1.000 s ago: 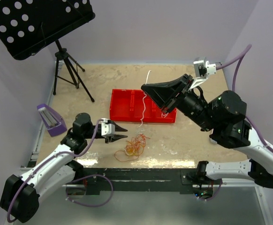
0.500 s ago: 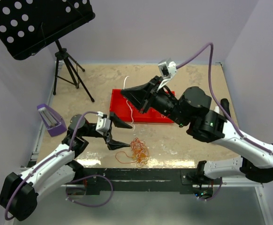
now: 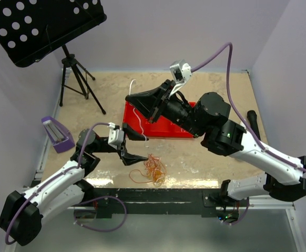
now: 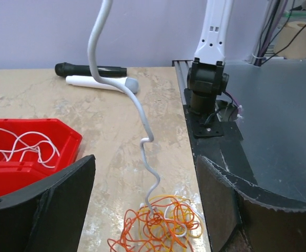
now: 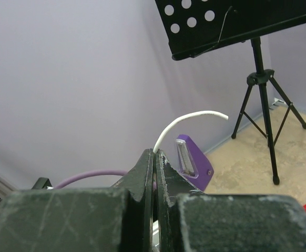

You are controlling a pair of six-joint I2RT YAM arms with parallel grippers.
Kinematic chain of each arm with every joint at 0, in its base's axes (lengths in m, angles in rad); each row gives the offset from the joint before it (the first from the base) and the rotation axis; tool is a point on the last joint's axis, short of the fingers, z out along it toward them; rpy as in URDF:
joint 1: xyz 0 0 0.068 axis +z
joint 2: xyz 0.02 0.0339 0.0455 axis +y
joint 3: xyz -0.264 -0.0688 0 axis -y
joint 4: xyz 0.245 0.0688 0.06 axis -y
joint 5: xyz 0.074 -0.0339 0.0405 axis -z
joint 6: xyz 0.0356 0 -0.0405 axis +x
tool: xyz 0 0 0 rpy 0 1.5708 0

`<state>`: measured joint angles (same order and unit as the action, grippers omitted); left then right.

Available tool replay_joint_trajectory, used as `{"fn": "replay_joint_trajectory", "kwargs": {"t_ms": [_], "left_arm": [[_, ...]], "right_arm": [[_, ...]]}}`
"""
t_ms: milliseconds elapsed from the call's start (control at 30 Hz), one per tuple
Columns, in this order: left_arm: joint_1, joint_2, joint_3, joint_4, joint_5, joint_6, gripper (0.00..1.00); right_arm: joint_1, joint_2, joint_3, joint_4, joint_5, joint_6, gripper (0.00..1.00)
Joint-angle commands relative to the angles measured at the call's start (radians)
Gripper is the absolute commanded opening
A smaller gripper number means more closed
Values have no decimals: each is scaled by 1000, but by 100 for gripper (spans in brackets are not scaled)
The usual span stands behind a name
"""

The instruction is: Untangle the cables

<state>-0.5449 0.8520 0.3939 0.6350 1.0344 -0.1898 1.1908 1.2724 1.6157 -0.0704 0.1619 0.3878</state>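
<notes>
At the table's [image 3: 205, 157] 6 o'clock edge lies the tangle [image 3: 153, 172] of wiry orange loops, springy and thread-thin. The left claw [image 3: 137, 147] hangs spread wide and empty at the tangle's 10 o'clock, probably poised to pin the heap down. From the tangle a smooth, kinked white cable [image 4: 142, 116] climbs toward 11 o'clock into the right claw [image 5: 154, 160]. That claw is clamped on it and raised high, likely to draw it free, above the glossy red plastic bin [image 3: 163, 128].

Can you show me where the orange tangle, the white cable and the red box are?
orange tangle [image 4: 158, 231], left wrist view, middle of the heap.
white cable [image 4: 92, 47], left wrist view, upper bend of the hanging part.
red box [image 4: 69, 147], left wrist view, its outer corner wall.
</notes>
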Motion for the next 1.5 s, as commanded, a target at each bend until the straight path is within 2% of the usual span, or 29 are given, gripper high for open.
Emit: {"fn": "replay_joint_trajectory", "kwargs": {"t_ms": [0, 100, 167, 200, 233, 300, 333, 367, 400, 433, 467, 500, 667, 700, 767, 867, 967, 1100, 1333, 1467], "left_arm": [[-6, 24, -24, 109, -60, -19, 84], [-10, 36, -38, 115, -65, 9, 82], [-12, 39, -41, 104, -47, 23, 75], [-12, 39, -40, 95, -33, 33, 69], [-10, 38, -40, 79, -21, 45, 60], [-12, 30, -35, 58, -33, 62, 28], [-9, 24, -32, 57, -57, 59, 16], [-10, 19, -26, 60, -72, 56, 6], [-7, 18, -15, 61, -79, 53, 0], [-7, 13, 0, 60, -86, 52, 0], [-6, 10, 17, 52, -94, 47, 0], [-3, 10, 42, 37, -91, 47, 0], [26, -10, 163, -14, -54, 17, 0], [31, -14, 174, -14, -60, 0, 0], [39, -21, 183, -12, -74, -20, 0], [46, -24, 188, -3, -109, -43, 0], [56, -22, 187, 22, -160, -60, 0], [69, -16, 206, 45, -201, -59, 0], [86, -16, 263, 32, -240, -10, 0], [91, -10, 292, 20, -244, 10, 0]], "right_arm": [[-2, 21, 47, 64, -47, -6, 0], [-2, 45, 75, 96, -58, -9, 0], [-2, 57, 107, 90, -53, -23, 0], [0, 62, 119, 84, -47, -30, 0], [0, 67, 133, 80, -39, -36, 0], [-2, 71, 145, 72, -33, -46, 0], [0, 70, 142, 72, -25, -49, 0], [-2, 68, 130, 72, -18, -46, 0], [-2, 65, 104, 72, -7, -41, 0], [-3, 58, 75, 72, 8, -33, 0], [-5, 47, 44, 48, 30, -26, 5], [-13, 41, 6, 40, 45, -14, 13], [-48, -66, -239, 7, 119, 52, 73], [-48, -108, -288, 17, 132, 62, 81], [-48, -203, -402, 46, 152, 82, 88], [-48, -339, -519, 64, 172, 111, 90], [-48, -389, -582, 61, 140, 117, 89], [-48, -363, -637, 26, 114, 109, 89], [-45, -389, -786, 176, 15, 63, 78], [1, -309, -786, 228, 33, 42, 76]]}}
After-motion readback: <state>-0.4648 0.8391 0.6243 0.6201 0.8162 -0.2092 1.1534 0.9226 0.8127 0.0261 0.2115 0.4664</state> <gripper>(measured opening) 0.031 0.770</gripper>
